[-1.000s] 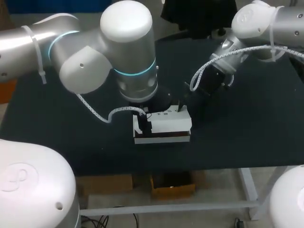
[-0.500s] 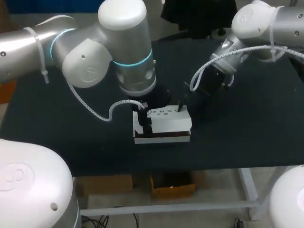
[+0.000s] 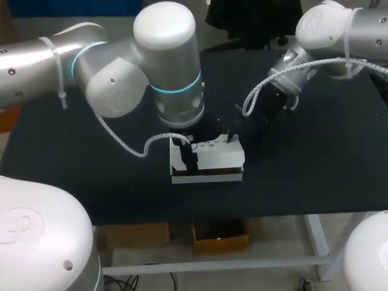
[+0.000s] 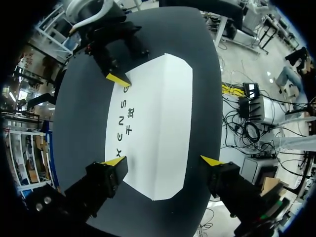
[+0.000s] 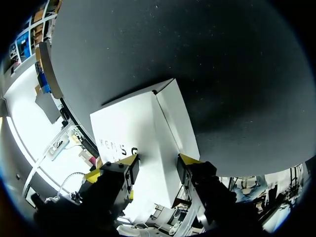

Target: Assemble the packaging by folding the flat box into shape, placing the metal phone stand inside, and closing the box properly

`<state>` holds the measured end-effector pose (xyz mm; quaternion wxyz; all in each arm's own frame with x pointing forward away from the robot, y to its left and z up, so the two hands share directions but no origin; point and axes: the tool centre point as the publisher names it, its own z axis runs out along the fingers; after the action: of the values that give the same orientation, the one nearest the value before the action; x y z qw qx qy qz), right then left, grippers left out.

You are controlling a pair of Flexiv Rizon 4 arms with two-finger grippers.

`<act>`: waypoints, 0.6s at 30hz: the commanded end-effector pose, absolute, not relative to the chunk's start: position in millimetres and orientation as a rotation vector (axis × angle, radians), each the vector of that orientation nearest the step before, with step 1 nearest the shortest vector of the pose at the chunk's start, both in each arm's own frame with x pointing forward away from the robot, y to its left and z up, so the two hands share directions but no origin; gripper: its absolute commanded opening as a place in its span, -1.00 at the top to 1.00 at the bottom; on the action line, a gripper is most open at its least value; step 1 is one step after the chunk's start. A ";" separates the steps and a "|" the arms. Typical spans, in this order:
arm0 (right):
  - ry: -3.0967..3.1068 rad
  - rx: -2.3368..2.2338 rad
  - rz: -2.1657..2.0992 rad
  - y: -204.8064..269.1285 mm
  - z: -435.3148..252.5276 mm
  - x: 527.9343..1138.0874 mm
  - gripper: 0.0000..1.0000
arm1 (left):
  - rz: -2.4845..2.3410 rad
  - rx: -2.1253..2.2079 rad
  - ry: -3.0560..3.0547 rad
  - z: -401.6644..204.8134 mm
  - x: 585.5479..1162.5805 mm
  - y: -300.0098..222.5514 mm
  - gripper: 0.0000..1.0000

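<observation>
A white box (image 3: 215,159) lies folded but not fully closed on the black table, near its front edge. My left gripper (image 3: 187,156) hangs over the box's left end. In the left wrist view its fingers stand open (image 4: 163,161), spread wider than the box (image 4: 158,123): one tip is at the box's edge, the other clear of it. My right gripper (image 3: 231,138) is at the box's back right corner. In the right wrist view it (image 5: 158,158) is part open across an edge of the box (image 5: 133,128), and one of its fingertips (image 4: 118,79) rests on the lid. The phone stand is hidden.
The black table (image 3: 303,170) has bare room to the right and left of the box. Its front edge runs just below the box. My left arm's big joints (image 3: 167,66) loom above the table's middle and hide part of it.
My left arm has swung a little to the right, and its gripper has shifted slightly along the box's left end. The right arm and the box have stayed put.
</observation>
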<state>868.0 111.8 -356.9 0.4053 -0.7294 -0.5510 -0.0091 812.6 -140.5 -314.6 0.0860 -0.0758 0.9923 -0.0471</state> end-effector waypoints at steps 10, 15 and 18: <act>-1.390 -1.835 -0.021 111.4 -357.9 868.5 0.06 | -0.132 -0.265 2.926 -324.7 819.5 -143.4 -0.75; -1.390 -1.835 -0.021 111.4 -357.9 868.5 0.05 | -0.140 -0.267 2.909 -327.7 822.4 -143.1 -0.74; -1.390 -1.835 -0.021 111.4 -357.9 868.5 0.06 | -0.142 -0.269 2.906 -329.6 825.0 -142.5 -0.63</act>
<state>868.1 111.8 -356.9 0.4053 -0.7294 -0.5510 -0.0092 824.3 -141.0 -326.3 0.1076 -0.0904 0.9889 -0.0486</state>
